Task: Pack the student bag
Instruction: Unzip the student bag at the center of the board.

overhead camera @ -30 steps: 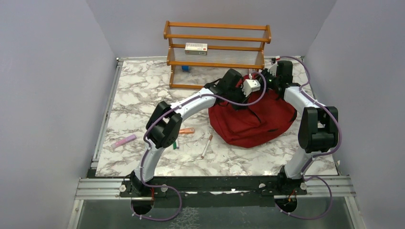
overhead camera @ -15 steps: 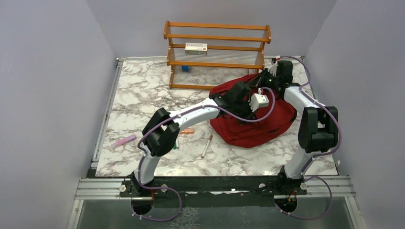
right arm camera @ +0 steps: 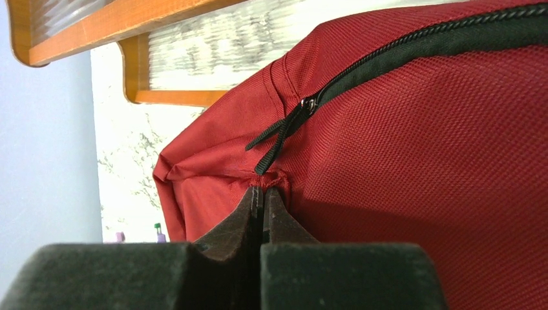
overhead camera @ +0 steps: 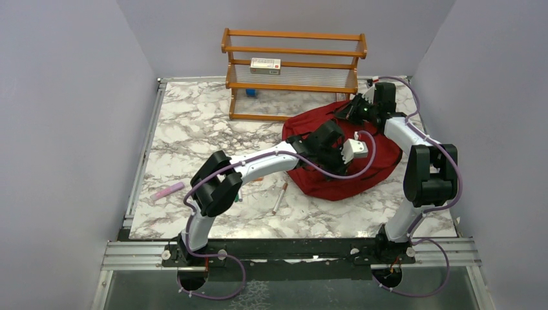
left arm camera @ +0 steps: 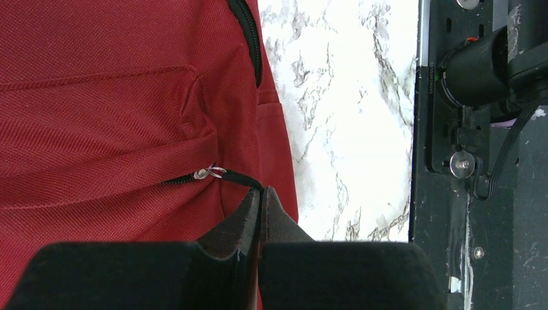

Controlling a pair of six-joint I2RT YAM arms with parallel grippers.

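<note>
A dark red student bag (overhead camera: 349, 188) lies slumped on the right rear part of the marble bench (overhead camera: 194, 135), its far edge close to the foot of a wooden rack (overhead camera: 294, 51). The left claw (left arm camera: 260, 197) is pressed fully closed on the black cord of a zipper pull (left arm camera: 236, 179) at the bag's front pocket. A strip of bare marble separates the bag's side from the black rail (left arm camera: 446, 194). At the bag's far corner, the right claw (right arm camera: 262, 194) is clamped tight on a pucker of red fabric, just below a second zipper's cord (right arm camera: 278, 139). The bench's left half lies mostly open, with a pink marker (overhead camera: 168, 191) and a pen (overhead camera: 280, 197) scattered near its front.
</note>
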